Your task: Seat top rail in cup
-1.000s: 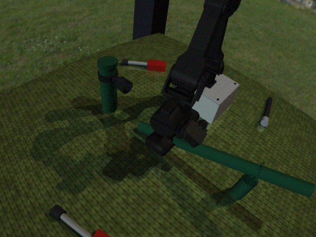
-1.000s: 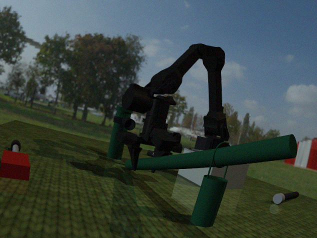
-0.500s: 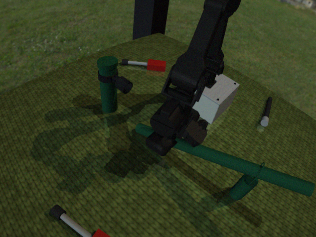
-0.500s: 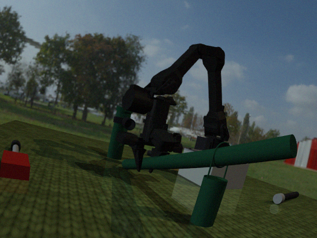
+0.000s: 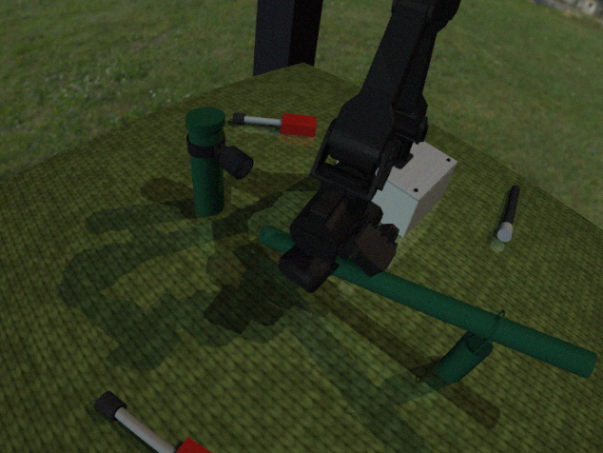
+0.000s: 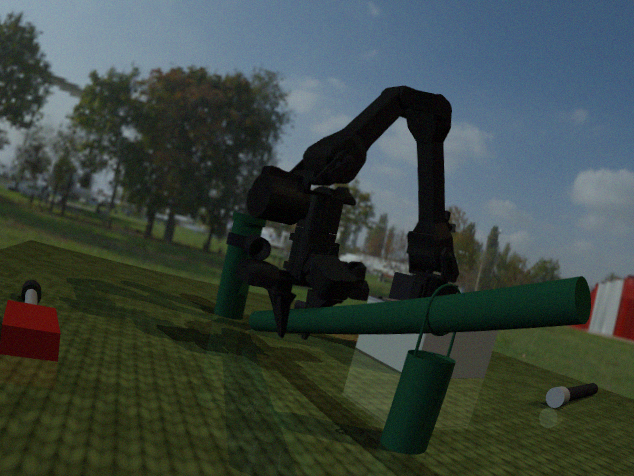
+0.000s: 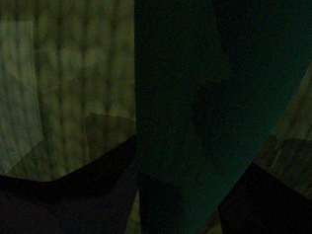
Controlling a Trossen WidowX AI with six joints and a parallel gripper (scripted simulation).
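Note:
The green top rail (image 5: 437,305) (image 6: 486,307) (image 7: 196,92) runs through the wire loop cap (image 6: 429,304) on the short, leaning line post (image 5: 459,361) (image 6: 417,404). The rail's cut end (image 5: 267,236) (image 6: 256,321) points toward the big green post (image 5: 206,185) (image 6: 230,286) but stays apart from it and below the cup. The black rail-end cup (image 5: 237,162) (image 6: 258,247) hangs on the brace band (image 5: 199,149), just under the post cap (image 5: 204,119). My gripper (image 5: 338,265) (image 6: 294,325) (image 7: 180,143) is shut on the rail near its cut end.
A white box (image 5: 418,187) (image 6: 460,353) stands just behind the rail and my arm. A red-headed tool (image 5: 298,124) (image 6: 28,327) lies behind the post. A black pen (image 5: 508,214) (image 6: 571,394) lies at the right. Another tool (image 5: 141,428) lies at the front left.

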